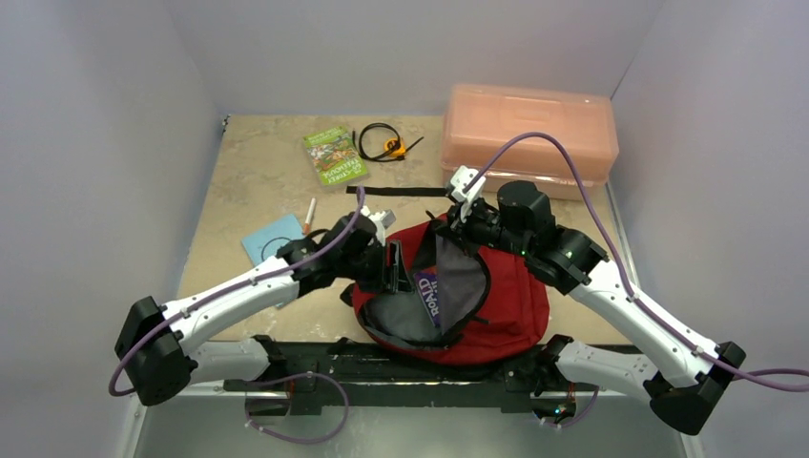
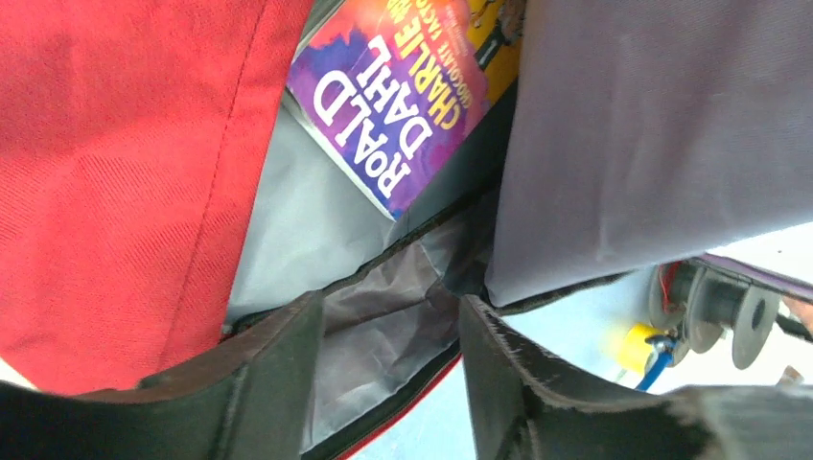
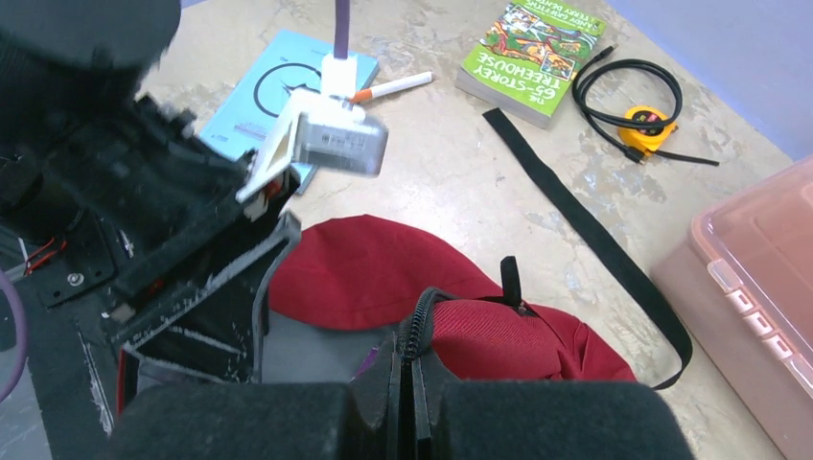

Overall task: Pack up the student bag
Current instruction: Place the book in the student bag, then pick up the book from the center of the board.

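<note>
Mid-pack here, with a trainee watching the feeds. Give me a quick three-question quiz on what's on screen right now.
1. Fill in: the purple book inside the student bag bears the author name ____.
2. The right tool is shut on: A) the bag's zipper edge, B) the pink box, C) the black strap.
3. True or false: the green book is already in the bag.
Key: 1 Roald Dahl. 2 A. 3 False; the green book lies on the table, beyond the bag.
</note>
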You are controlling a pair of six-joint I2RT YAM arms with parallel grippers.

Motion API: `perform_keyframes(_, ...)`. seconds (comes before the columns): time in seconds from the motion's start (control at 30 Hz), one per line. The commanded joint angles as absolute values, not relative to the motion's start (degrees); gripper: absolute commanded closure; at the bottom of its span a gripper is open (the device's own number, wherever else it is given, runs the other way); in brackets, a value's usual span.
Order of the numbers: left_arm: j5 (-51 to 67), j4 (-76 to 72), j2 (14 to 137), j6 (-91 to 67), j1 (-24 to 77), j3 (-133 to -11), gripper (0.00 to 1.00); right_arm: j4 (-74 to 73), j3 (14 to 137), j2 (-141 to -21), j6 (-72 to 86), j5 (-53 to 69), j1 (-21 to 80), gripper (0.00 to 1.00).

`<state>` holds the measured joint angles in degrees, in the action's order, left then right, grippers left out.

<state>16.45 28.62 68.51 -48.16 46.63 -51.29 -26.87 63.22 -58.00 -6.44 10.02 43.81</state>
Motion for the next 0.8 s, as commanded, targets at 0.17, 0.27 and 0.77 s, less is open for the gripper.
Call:
perform_keyframes(0.17, 3.21, 16.38, 75.95, -59.68, 52.82, -48.27, 0.63, -22.33, 63.89, -57.18, -6.04, 9.99, 43.94, 1.00)
perform_keyframes(0.27, 0.43, 18.55, 75.60, -57.52, 52.78, -50.64, 0.68, -21.75, 63.49, -56.80, -4.89, 9.02, 43.90, 1.00)
perform_keyframes(0.77, -0.48, 43.20, 47.47, -39.87, 16.63, -49.68, 0.02, -25.22, 63.35, -58.76, 2.06, -13.77, 43.90, 1.00)
